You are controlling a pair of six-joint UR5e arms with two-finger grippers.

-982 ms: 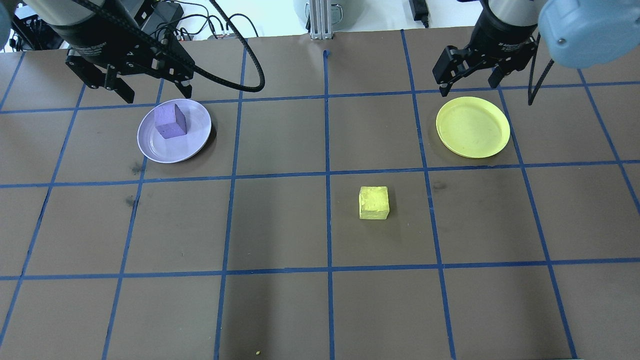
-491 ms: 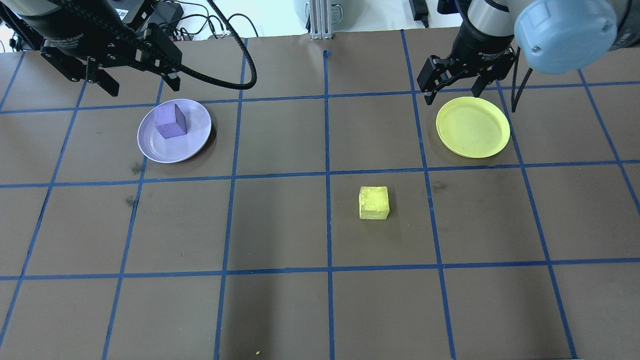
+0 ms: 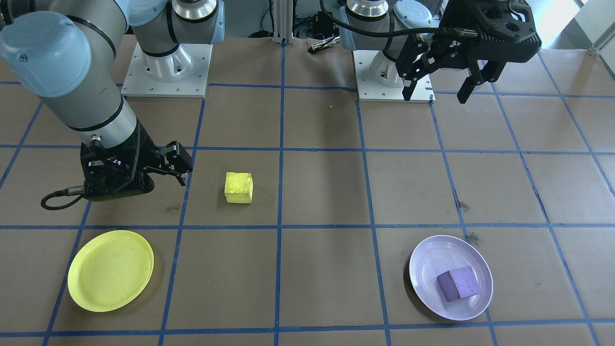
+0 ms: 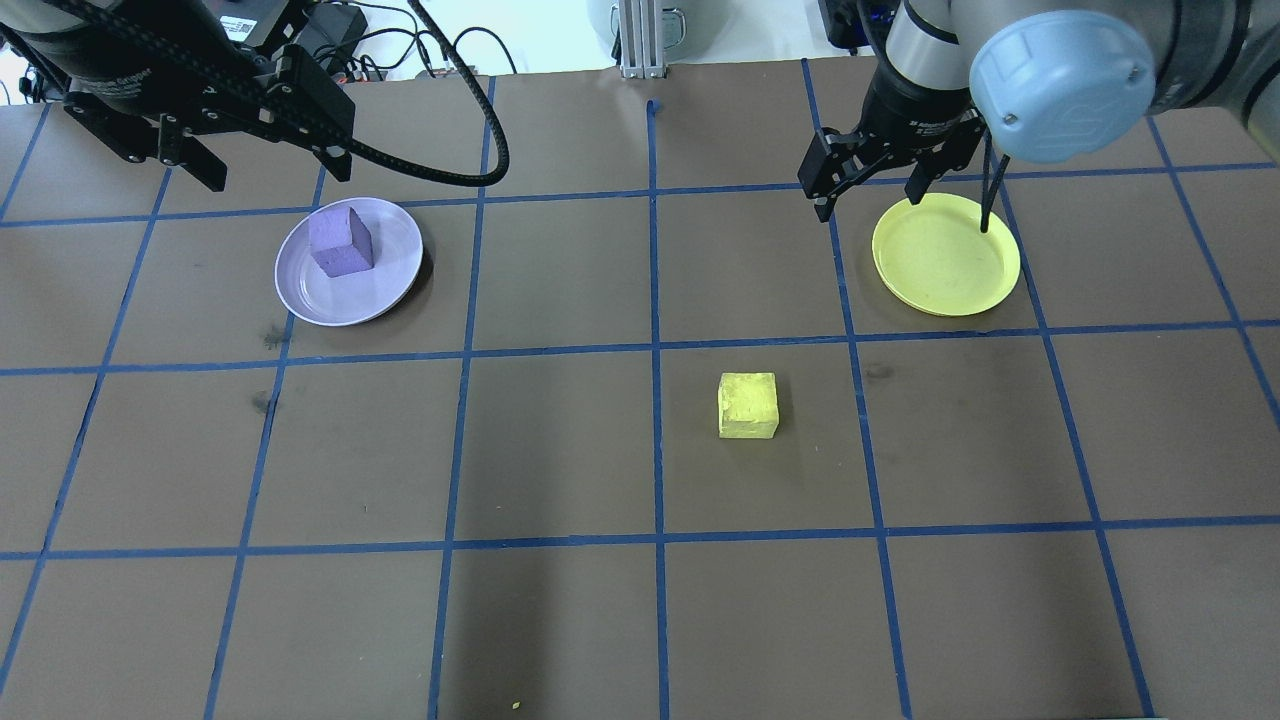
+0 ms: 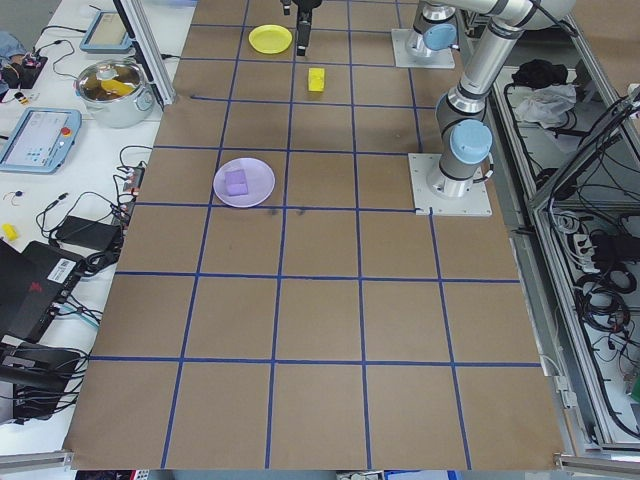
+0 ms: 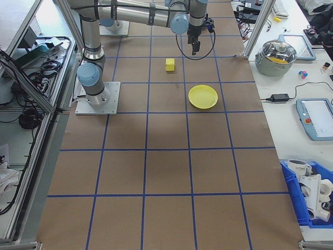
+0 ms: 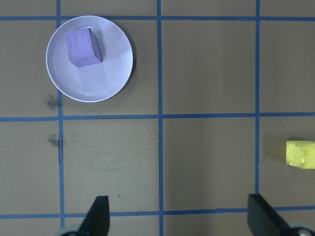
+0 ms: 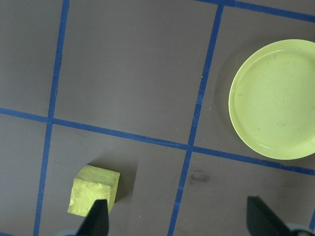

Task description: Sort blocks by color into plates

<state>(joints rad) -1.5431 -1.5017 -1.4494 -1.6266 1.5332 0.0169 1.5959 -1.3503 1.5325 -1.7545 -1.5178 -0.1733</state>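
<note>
Brown table (image 4: 560, 450): purple block (image 4: 341, 241) on lavender plate (image 4: 390, 270); yellow block (image 4: 748, 405) near yellow plate (image 4: 946, 255); left gripper (image 3: 436, 91) and right gripper (image 4: 868, 195) both spread, empty.

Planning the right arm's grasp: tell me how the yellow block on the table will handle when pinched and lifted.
The yellow block looks rough and foam-like, so probably light, grippy, and slightly squashy. Its flat faces suggest it will not roll. The right gripper is open and clear of it.
</note>
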